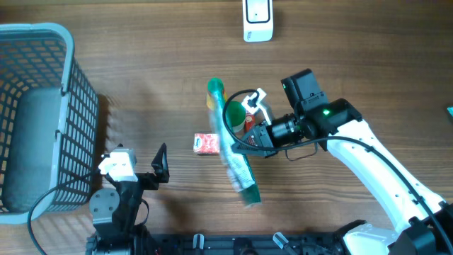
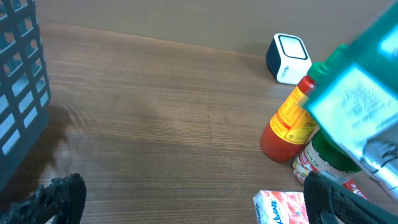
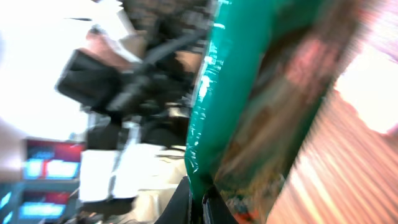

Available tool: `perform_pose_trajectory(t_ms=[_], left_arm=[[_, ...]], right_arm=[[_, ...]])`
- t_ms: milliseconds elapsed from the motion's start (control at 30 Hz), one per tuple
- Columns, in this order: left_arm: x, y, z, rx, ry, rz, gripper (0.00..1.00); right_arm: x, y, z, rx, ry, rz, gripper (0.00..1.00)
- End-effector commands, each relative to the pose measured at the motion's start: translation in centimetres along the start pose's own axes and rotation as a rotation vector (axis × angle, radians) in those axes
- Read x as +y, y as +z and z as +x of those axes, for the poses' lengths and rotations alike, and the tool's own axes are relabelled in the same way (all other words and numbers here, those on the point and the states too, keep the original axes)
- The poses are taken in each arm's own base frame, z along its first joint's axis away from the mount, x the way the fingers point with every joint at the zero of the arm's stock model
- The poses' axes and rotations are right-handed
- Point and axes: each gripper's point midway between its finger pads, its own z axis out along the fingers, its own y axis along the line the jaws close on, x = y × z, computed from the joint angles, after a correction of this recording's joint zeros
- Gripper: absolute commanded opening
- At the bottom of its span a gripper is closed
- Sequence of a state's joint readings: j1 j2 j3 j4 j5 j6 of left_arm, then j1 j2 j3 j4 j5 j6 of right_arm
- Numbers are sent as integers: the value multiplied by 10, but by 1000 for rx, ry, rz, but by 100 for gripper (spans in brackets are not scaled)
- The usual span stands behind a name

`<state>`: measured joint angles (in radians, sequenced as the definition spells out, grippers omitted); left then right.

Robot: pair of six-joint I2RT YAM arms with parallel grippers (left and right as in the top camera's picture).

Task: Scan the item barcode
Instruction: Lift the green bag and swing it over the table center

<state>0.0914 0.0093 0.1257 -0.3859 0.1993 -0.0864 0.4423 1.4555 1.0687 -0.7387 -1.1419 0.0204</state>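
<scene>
The item, a long green foil packet [image 1: 236, 159], hangs above the middle of the table, and my right gripper [image 1: 238, 146] is shut on its edge. In the right wrist view the packet [image 3: 249, 81] crosses the middle of the frame, blurred, with the gripper [image 3: 203, 208] pinching its lower edge. In the left wrist view it [image 2: 360, 106] looms at the right. I see no barcode in any view. A white scanner [image 1: 257, 20] stands at the table's far edge, also visible from the left wrist [image 2: 289, 57]. My left gripper [image 1: 152, 170] rests open near the front left, holding nothing [image 2: 199, 205].
A red sauce bottle [image 2: 287, 121] lies under the packet beside a green-lidded can [image 2: 323, 165]. A pink tissue pack [image 1: 207, 144] lies just left of them, close to my left gripper's right finger [image 2: 339, 202]. A blue-grey wire basket [image 1: 42, 113] fills the left side.
</scene>
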Motion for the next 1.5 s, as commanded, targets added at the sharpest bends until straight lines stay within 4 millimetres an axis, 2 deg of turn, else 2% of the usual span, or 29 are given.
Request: perform_pose_trajectory(t_ms=[0, 167, 300, 400, 467, 600, 700, 800, 1067, 1200, 1333, 1467], left_arm=[[1, 1, 3, 4, 20, -3, 100], [1, 1, 3, 4, 20, -3, 100], [1, 1, 3, 4, 20, -3, 100], [1, 1, 3, 4, 20, -3, 100], [1, 1, 3, 4, 20, -3, 100], [1, 1, 3, 4, 20, -3, 100], [1, 1, 3, 4, 20, -3, 100], [1, 1, 3, 4, 20, -3, 100], [1, 1, 3, 4, 20, -3, 100], [1, 1, 3, 4, 20, -3, 100], [1, 1, 3, 4, 20, -3, 100], [1, 1, 3, 4, 20, -3, 100]], right_arm=[[36, -4, -7, -11, -64, -187, 4], [30, -2, -4, -9, -76, -181, 4], [12, 3, 2, -1, -53, -109, 4], [12, 3, 3, -1, -54, -117, 4], [22, 2, 2, -7, -89, -175, 4], [52, -7, 5, -48, -316, -355, 4], [64, -11, 5, -102, -516, -424, 4], [72, -15, 4, -136, -608, -471, 4], [72, -15, 5, -127, -572, -470, 4], [58, -9, 4, -80, -455, -381, 4], [80, -19, 7, -89, -436, -453, 4], [94, -25, 11, -76, -405, -395, 4]])
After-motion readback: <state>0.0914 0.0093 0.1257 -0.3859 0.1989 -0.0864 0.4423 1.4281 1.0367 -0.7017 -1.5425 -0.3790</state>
